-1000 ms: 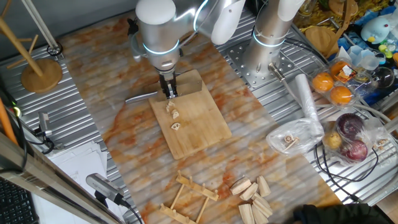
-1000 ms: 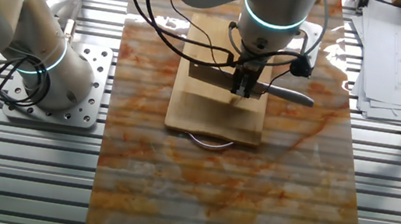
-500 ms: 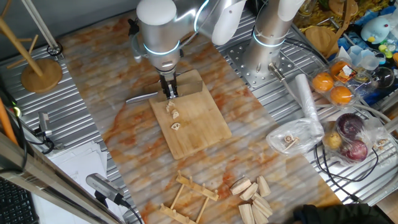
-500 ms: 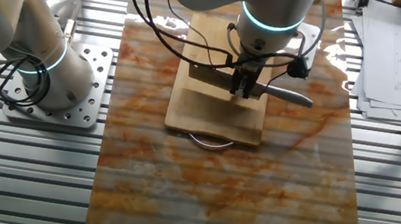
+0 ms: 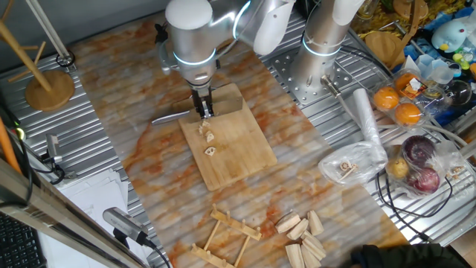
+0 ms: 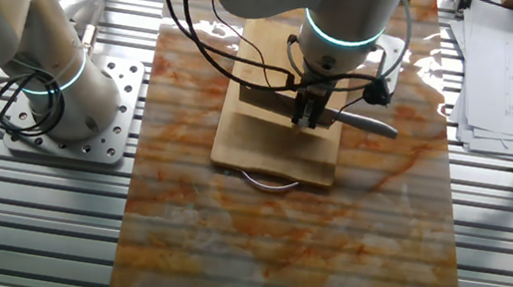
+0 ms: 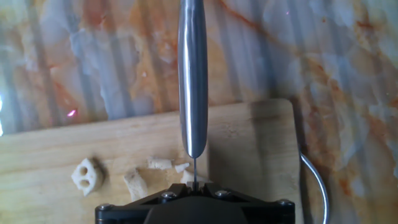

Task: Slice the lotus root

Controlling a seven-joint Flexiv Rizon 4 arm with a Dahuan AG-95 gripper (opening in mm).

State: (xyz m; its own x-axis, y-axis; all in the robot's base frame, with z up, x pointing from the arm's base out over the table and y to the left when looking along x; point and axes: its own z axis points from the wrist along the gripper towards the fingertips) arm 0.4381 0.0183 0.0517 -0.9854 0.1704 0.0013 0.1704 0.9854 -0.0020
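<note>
My gripper (image 5: 202, 112) stands over the far end of the wooden board (image 5: 238, 145), shut on a knife. The steel handle (image 5: 169, 116) sticks out to the left past the board's edge. In the hand view the handle (image 7: 193, 74) runs straight away from the gripper (image 7: 194, 186), and the thin blade edge drops between the jaws. Cut lotus root pieces (image 5: 209, 138) lie in a short row on the board just in front of the gripper. One is a holed slice (image 7: 87, 176); small chunks (image 7: 134, 183) lie by the blade. From the other fixed view, the gripper (image 6: 302, 120) holds the knife (image 6: 370, 125) across the board (image 6: 275, 154).
Pale wooden wedge blocks (image 5: 301, 229) and a small wooden rack (image 5: 223, 237) lie near the front. A plastic bag (image 5: 353, 164), oranges (image 5: 398, 104) and red onions (image 5: 420, 160) sit at the right. A wooden stand (image 5: 48, 85) is at the left. A second arm's base (image 5: 320, 67) is behind.
The gripper with the knife has stayed almost in place over the board's far end. The lotus root pieces have not moved.
</note>
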